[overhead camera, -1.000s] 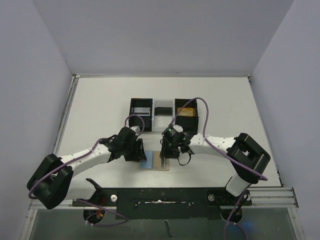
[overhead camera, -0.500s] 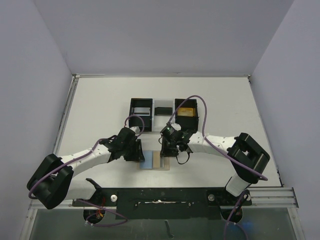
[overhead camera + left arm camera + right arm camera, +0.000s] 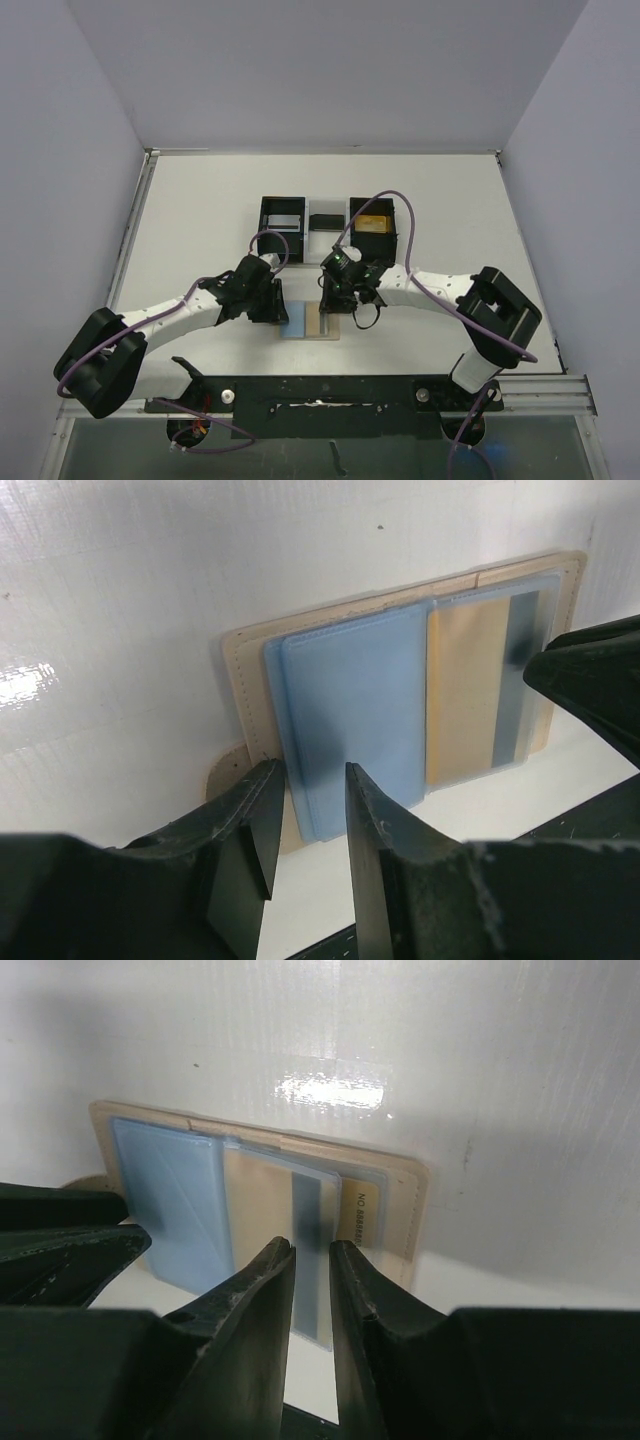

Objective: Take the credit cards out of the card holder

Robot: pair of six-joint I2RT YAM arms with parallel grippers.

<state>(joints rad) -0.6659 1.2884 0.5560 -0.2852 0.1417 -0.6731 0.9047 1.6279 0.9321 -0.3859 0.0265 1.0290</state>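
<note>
The tan card holder (image 3: 325,326) lies open and flat on the white table between my two grippers. A light blue card (image 3: 293,322) covers its left half; in the left wrist view this blue card (image 3: 350,700) lies on the holder (image 3: 243,670) beside a gold card under clear plastic (image 3: 468,695). My left gripper (image 3: 310,770) hangs over the blue card's left edge, jaws a little apart and empty; it also shows in the top view (image 3: 279,304). My right gripper (image 3: 311,1245), also seen in the top view (image 3: 333,300), hovers over a clear card (image 3: 312,1290), jaws narrowly apart.
A black-and-white three-compartment tray (image 3: 264,215) stands behind the holder, with a pale card in its left bay and a yellow item (image 3: 372,224) in its right bay. Purple cables loop from both wrists. The table's near edge carries the arm bases.
The right gripper has shifted slightly left and away over the holder's right half. The left arm and the holder have stayed where they were.
</note>
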